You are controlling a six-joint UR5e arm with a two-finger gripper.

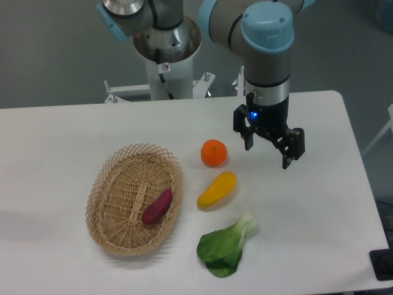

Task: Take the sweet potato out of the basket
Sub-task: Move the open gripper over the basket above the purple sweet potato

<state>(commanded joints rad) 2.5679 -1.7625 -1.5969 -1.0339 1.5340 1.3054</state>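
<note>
The sweet potato (157, 206), a small maroon tuber, lies inside the woven wicker basket (104, 184) toward its right side, at the table's left front. My gripper (268, 157) hangs above the table to the right of the produce, well away from the basket. Its two dark fingers are spread apart with nothing between them.
A round orange fruit (214, 153) sits right of the basket. A yellow oblong vegetable (217, 189) lies just below it. A green leafy bok choy (226, 246) lies near the front edge. The robot base (166, 55) stands at the back.
</note>
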